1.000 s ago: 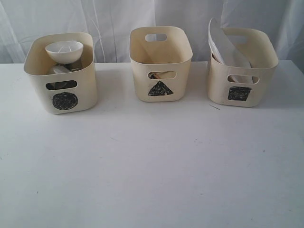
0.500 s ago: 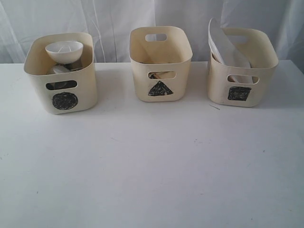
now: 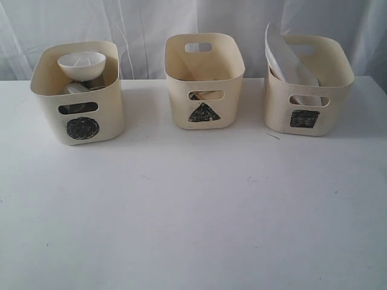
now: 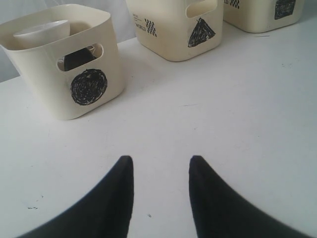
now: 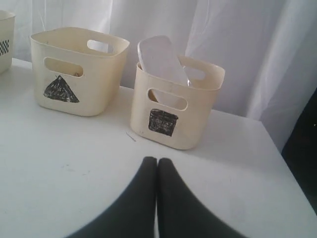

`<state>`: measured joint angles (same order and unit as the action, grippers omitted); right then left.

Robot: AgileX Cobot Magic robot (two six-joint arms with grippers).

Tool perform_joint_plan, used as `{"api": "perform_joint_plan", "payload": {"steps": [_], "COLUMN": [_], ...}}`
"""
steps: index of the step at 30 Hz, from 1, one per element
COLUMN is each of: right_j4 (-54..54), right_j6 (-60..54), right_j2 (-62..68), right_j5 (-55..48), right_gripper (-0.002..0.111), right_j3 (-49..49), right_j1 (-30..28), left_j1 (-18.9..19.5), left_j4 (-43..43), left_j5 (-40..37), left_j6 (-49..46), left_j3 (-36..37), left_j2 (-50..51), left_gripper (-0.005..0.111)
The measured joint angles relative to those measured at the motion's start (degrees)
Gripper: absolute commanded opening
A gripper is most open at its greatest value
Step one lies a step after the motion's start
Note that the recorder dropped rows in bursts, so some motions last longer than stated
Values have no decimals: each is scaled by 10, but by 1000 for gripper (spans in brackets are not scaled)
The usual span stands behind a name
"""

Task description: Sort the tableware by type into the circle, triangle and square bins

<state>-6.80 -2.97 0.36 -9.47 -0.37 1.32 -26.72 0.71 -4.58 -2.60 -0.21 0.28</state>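
Three cream bins stand in a row at the back of the white table. The circle bin [image 3: 77, 90] [image 4: 64, 59] on the left holds a white bowl [image 3: 81, 65] on top of steel pieces that are mostly hidden. Wooden ends show through the handle hole of the triangle bin [image 3: 204, 81] [image 5: 77, 69] in the middle. A large white plate [image 3: 285, 57] [image 5: 161, 60] leans upright in the square bin [image 3: 307, 84] [image 5: 173, 106] on the right. My left gripper [image 4: 161, 161] is open over bare table, empty. My right gripper [image 5: 157, 161] is shut and empty, in front of the square bin.
A thin sliver [image 3: 273, 136] [image 5: 130, 136] lies on the table [image 3: 193, 205] just before the square bin. White curtains [image 3: 145, 24] hang behind the bins. The table's right edge [image 5: 292, 183] runs close beside the square bin.
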Motion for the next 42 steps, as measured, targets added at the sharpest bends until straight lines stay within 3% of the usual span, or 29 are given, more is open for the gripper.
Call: {"api": "perform_joint_plan", "payload": {"steps": [14, 42], "right_j4": [-14, -14], "right_j6": [30, 30], "right_j2": [0, 0], "right_j5": [-21, -24], "right_gripper": [0, 0], "right_j3": [0, 0], "right_j1": [-37, -37], "left_j1": [0, 0], "left_j4": [0, 0], "left_j5": [0, 0], "left_j6": [0, 0], "left_j3": [0, 0], "left_j2": [0, 0], "left_gripper": [43, 43]}}
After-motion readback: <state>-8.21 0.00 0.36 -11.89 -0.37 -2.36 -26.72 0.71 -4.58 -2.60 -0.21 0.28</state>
